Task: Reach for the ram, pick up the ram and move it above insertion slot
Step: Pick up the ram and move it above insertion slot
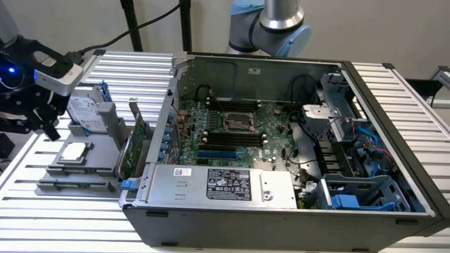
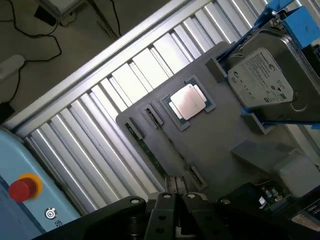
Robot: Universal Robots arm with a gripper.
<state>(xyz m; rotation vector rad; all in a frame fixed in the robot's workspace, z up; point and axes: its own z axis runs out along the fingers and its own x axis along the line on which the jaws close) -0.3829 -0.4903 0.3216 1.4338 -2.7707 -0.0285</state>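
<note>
The ram (image 2: 151, 156) is a thin dark-green stick standing on edge in a slot of the grey holder tray (image 2: 220, 130). My gripper (image 2: 175, 186) hovers above the tray, just past one end of the stick and not touching it. Its two fingertips (image 2: 169, 184) sit close together with nothing between them. In the exterior view the gripper (image 1: 46, 128) hangs over the tray (image 1: 56, 174) at the exterior view's left, outside the open computer case. The long black memory slots (image 1: 232, 138) lie on the motherboard above and below the processor socket.
On the tray are a processor chip (image 2: 189, 101), a hard drive (image 2: 262, 80) in blue brackets and an upright green expansion card (image 1: 138, 139). The case wall (image 1: 163, 132) rises between tray and motherboard. A red stop button (image 2: 22, 187) sits on a blue box.
</note>
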